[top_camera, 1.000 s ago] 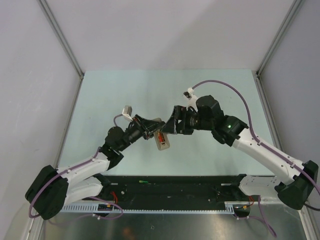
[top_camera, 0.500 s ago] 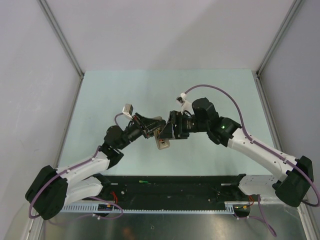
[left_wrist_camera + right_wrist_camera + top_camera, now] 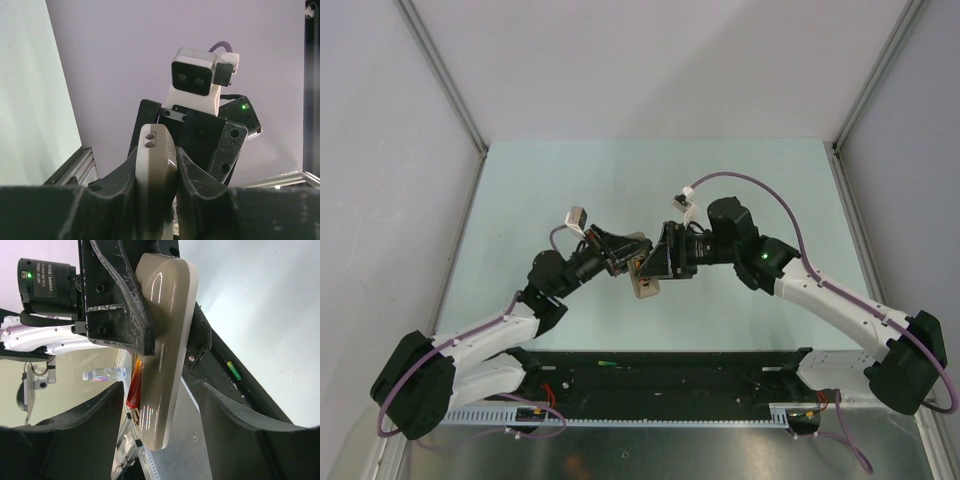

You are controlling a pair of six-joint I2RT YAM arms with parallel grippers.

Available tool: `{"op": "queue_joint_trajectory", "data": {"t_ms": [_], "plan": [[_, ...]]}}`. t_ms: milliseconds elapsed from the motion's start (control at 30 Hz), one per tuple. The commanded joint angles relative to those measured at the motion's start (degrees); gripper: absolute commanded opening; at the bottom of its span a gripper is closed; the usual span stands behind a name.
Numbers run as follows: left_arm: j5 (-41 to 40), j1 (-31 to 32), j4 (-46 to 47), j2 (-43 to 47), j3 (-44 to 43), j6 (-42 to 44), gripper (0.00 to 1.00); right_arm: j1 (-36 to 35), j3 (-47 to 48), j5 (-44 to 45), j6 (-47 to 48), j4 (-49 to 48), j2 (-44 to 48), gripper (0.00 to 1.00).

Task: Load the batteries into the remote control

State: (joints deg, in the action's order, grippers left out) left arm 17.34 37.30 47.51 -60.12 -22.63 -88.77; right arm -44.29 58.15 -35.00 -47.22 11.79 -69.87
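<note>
**Remote held up in the left jaws, right jaws open around its free end**

I watched the two arms meet over the middle of the table point(image 3: 570, 180). The left gripper point(image 3: 156, 160) was closed tightly on the remote control point(image 3: 155, 170) and held it lifted above the table. In the left wrist view the remote stood edge-on, and one black finger point(image 3: 192, 172) pressed on each of its flat sides.

From the right wrist view I saw the plain pale long side of the remote. The left fingers clamped its upper part and its lower end hung free. The right gripper point(image 3: 160, 385) was open. Its two fingers stood on either side of that free end, close to it, and I saw a narrow gap on each side. It held nothing.

A red battery point(image 3: 135, 385) showed along the edge of the remote, on the face turned away from the right wrist camera. I could not tell if it sat fully in its place. A green battery point(image 3: 233, 370) lay alone on the black rail point(image 3: 260, 395) at the near edge of the table, well apart from both grippers. In the top view it was only a small green spot on that rail.
</note>
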Motion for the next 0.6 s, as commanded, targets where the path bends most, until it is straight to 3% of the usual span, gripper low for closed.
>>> {"op": "queue_joint_trajectory", "data": {"t_ms": [0,333,567], "plan": [[1.5,-0.4,3.4,0.2,-2.5,-1.2,0.0,0.3,-0.3,-2.3,-1.3,-3.8,-0.2,0.64],[0.8,-0.4,3.6,0.2,-3.1,-1.1,0.0,-1.3,-0.3,-3.5,-2.1,-5.4,-2.0,0.56],[0.6,-0.4,3.7,0.4,-3.3,-1.1,0.0,-1.8,-0.3,-3.8,-2.3,-5.6,-2.6,0.4]]}}
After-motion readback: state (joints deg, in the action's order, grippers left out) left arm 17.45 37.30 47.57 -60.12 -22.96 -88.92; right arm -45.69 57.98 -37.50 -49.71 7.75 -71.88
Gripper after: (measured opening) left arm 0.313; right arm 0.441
